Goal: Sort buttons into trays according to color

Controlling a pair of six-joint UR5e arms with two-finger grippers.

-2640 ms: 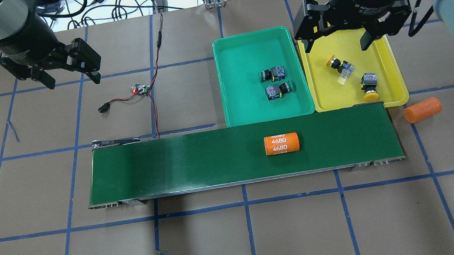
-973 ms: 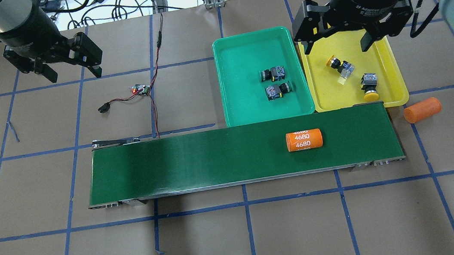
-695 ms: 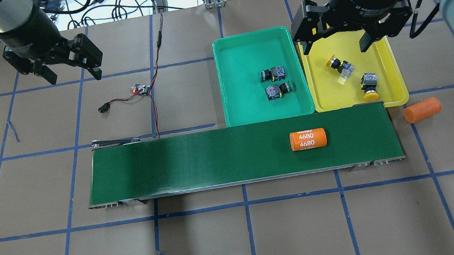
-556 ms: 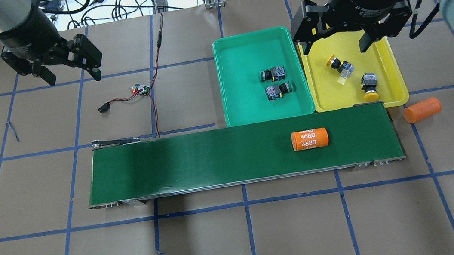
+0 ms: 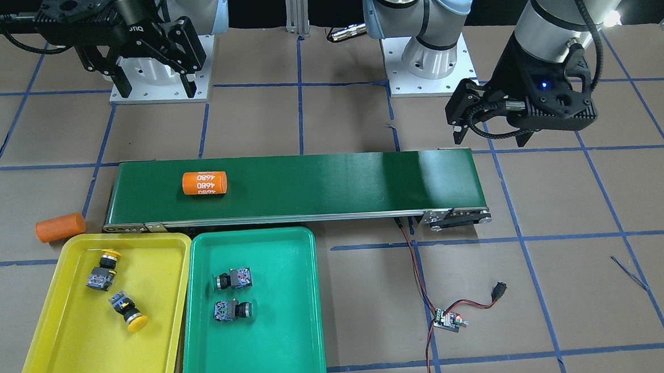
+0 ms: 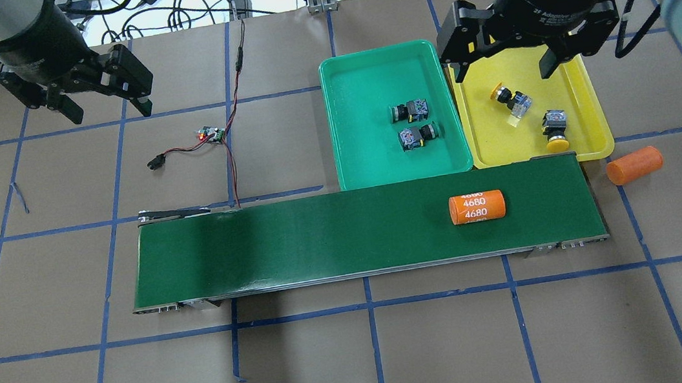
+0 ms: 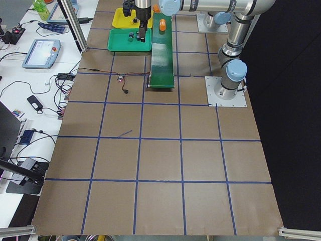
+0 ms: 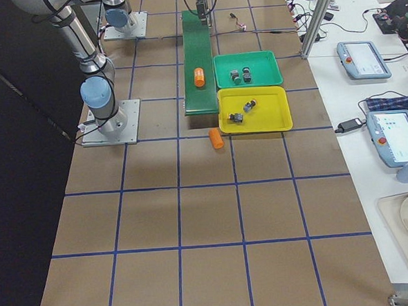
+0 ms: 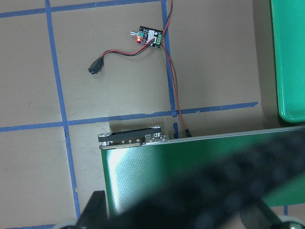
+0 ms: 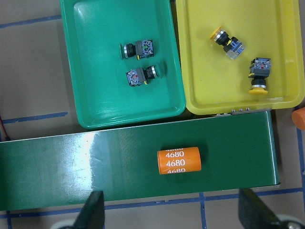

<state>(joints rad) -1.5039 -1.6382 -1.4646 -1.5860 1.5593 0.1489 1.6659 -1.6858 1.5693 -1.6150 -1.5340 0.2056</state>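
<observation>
Two green-capped buttons [image 6: 408,111] [image 6: 417,136] lie on their sides in the green tray [image 6: 367,142]. Two yellow-capped buttons [image 6: 510,97] [image 6: 555,128] lie in the yellow tray [image 6: 497,140] beside it. The right wrist view shows the same: green ones [image 10: 137,48] [image 10: 142,75], yellow ones [image 10: 226,41] [image 10: 258,74]. My right gripper [image 6: 505,69] hangs open and empty above the far end of the yellow tray. My left gripper [image 6: 108,109] is open and empty over bare table far to the left, beyond the belt.
A long dark-green conveyor belt [image 6: 320,233] lies in front of the trays with an orange "4680" cylinder [image 6: 477,207] on it near its right end. A second orange cylinder [image 6: 634,165] lies on the table off that end. A small circuit board with wires [image 6: 212,134] sits near the left gripper.
The orange cylinder has travelled to the right along the belt. My left gripper has drifted slightly back and stays open. The right gripper and the buttons have not moved.
</observation>
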